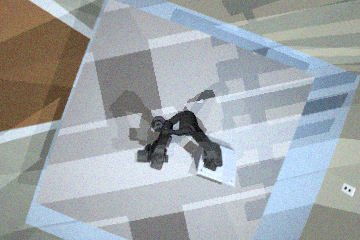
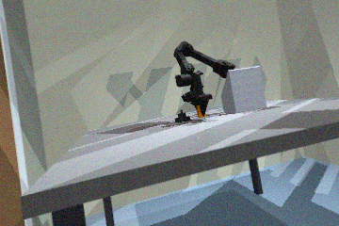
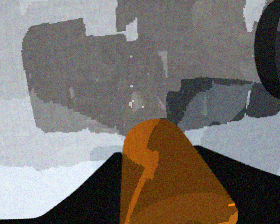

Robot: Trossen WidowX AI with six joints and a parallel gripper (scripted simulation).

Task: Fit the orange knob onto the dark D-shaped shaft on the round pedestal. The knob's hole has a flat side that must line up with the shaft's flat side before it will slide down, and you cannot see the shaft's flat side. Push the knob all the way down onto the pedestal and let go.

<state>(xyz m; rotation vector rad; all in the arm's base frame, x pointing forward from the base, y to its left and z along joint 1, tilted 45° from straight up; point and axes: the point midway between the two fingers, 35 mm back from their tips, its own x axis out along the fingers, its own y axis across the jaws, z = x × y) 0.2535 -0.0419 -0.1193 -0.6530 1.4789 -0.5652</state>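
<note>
On the grey table, low centre in the wrist view, the gripper pinches the knob (long axis tilted, narrow end away toward the surface). Beyond, at the exterior view's centre, the pedestal stands just left of it.

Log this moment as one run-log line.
phase: grasp | gripper: jaws shut on orange knob | knob: at table, right of pedestal | shaft: bare | next: lift, carry to shaft
</note>
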